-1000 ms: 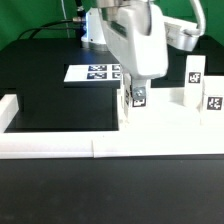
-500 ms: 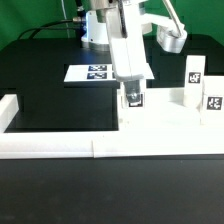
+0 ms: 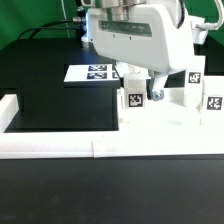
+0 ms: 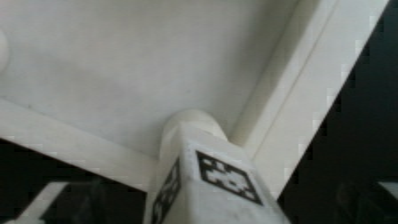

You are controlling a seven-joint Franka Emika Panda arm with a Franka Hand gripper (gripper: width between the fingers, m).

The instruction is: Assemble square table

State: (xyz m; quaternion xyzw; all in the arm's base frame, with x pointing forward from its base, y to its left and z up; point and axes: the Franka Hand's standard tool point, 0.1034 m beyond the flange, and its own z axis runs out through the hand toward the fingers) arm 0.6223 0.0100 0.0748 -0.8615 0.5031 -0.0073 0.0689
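The white square plate (image 3: 175,118) lies at the exterior view's right, against the front rail. A small white tagged leg (image 3: 133,100) stands upright at the plate's near-left corner. My gripper (image 3: 142,94) reaches down from the wide white hand and is open beside this leg; the fingertips are mostly hidden. In the wrist view the same leg (image 4: 217,172) rises from a corner of the plate (image 4: 143,70), close to the camera, with its tag showing. Two more tagged legs (image 3: 195,70) (image 3: 213,100) stand at the plate's far right.
The marker board (image 3: 95,72) lies flat behind the plate, toward the exterior view's left. Long white border rails (image 3: 60,146) run along the front and left of the black table. The robot base stands at the back.
The hand has turned about its vertical axis: it showed a narrow side before and now shows its broad face. The leg's tag has stayed at about the same spot.
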